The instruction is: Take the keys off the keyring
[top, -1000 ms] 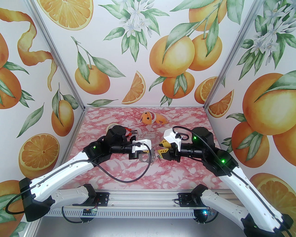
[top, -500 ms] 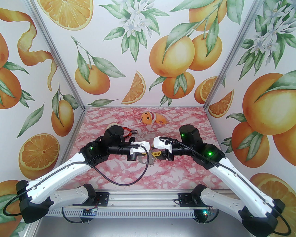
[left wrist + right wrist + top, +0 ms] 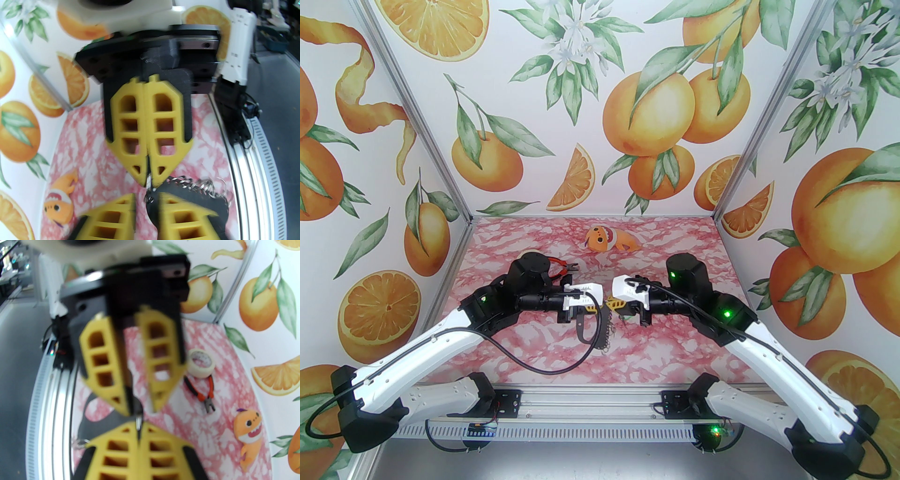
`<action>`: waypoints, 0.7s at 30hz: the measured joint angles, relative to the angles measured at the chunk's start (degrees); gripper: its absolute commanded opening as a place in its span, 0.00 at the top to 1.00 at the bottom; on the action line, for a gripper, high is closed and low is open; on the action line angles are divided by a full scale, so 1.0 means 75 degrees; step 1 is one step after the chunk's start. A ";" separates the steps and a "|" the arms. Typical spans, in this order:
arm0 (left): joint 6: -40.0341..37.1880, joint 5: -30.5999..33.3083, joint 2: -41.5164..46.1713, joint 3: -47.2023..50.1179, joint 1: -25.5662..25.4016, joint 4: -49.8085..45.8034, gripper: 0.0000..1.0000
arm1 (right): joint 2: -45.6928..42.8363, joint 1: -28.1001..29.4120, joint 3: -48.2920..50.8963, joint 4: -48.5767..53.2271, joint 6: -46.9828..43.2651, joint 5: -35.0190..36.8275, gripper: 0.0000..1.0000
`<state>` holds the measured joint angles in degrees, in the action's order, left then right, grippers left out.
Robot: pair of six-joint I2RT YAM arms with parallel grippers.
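Steadiness matters here: mid-frame in the overhead view, the right jaws are pinched shut on a small metal ring (image 3: 148, 183), while the left jaws stand part open, loosely around the keyring (image 3: 580, 328) — they should clamp firmly before any pull.

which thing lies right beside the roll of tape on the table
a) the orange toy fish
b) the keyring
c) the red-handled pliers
c: in the right wrist view the red-handled pliers lie just next to the roll of tape, while the orange toy fish sits apart from both.
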<state>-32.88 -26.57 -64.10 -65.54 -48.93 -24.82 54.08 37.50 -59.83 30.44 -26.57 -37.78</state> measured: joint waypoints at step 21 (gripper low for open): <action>0.3270 0.0621 0.0647 0.1988 0.0050 0.3159 0.80 | -0.0210 0.0239 0.1661 -0.2524 0.4071 0.1874 1.00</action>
<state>-8.36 -21.91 -59.24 -50.63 -48.56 -1.13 52.51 39.29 -47.37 11.51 3.97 -23.73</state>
